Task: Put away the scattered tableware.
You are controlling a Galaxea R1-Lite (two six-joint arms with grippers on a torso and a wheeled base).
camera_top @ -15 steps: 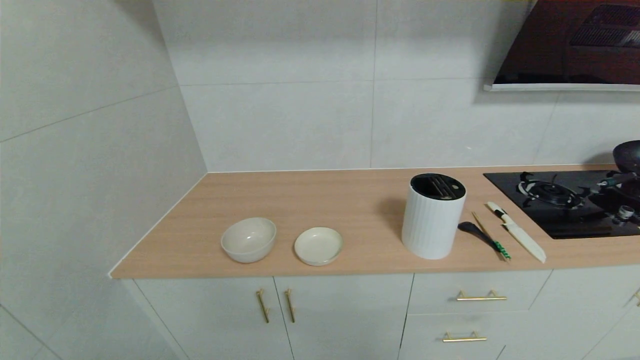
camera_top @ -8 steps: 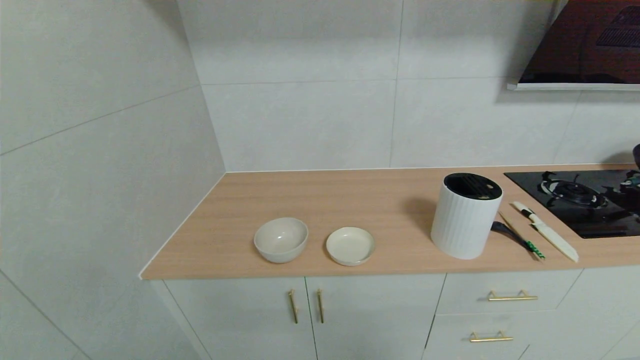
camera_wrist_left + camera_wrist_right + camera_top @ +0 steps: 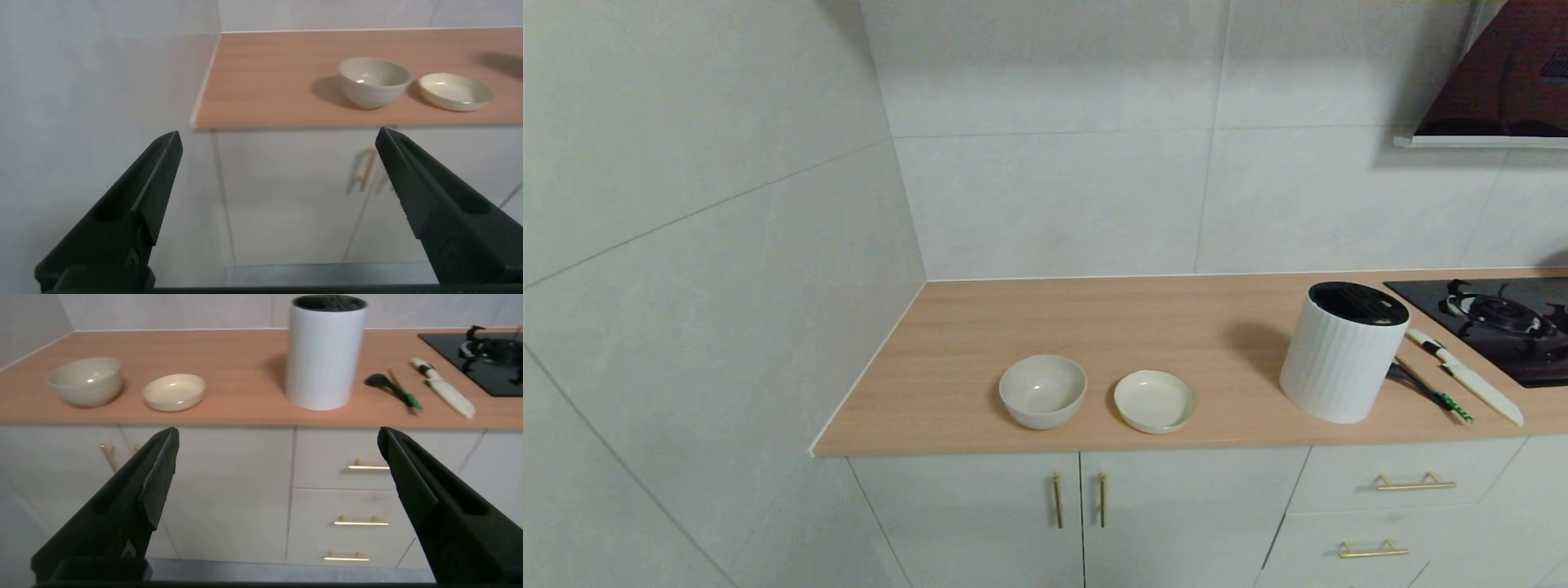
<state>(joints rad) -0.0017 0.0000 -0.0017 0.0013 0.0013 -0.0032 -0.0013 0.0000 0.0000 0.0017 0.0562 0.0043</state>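
Note:
On the wooden counter point(image 3: 1045, 318) a cream bowl point(image 3: 1042, 390) stands beside a shallow cream plate point(image 3: 1154, 400). Right of them is a white ribbed utensil holder point(image 3: 1342, 351) with a black slotted top. To its right lie a black spoon point(image 3: 1409, 376), chopsticks with green ends point(image 3: 1445, 398) and a white knife point(image 3: 1470, 377). My left gripper point(image 3: 278, 163) is open, low in front of the cabinets, with the bowl point(image 3: 374, 80) and plate point(image 3: 455, 89) beyond it. My right gripper point(image 3: 278, 461) is open too, facing the holder point(image 3: 327, 349), spoon point(image 3: 381, 380) and knife point(image 3: 442, 385).
A black gas hob point(image 3: 1499, 318) lies at the counter's right end under a dark range hood point(image 3: 1503, 90). A tiled wall point(image 3: 686, 245) closes the left side. White cabinet doors and drawers with gold handles point(image 3: 1078, 500) sit below the counter.
The whole head view has shifted: everything on the counter now sits farther right in the picture, so the camera moved left. The tableware itself has not moved.

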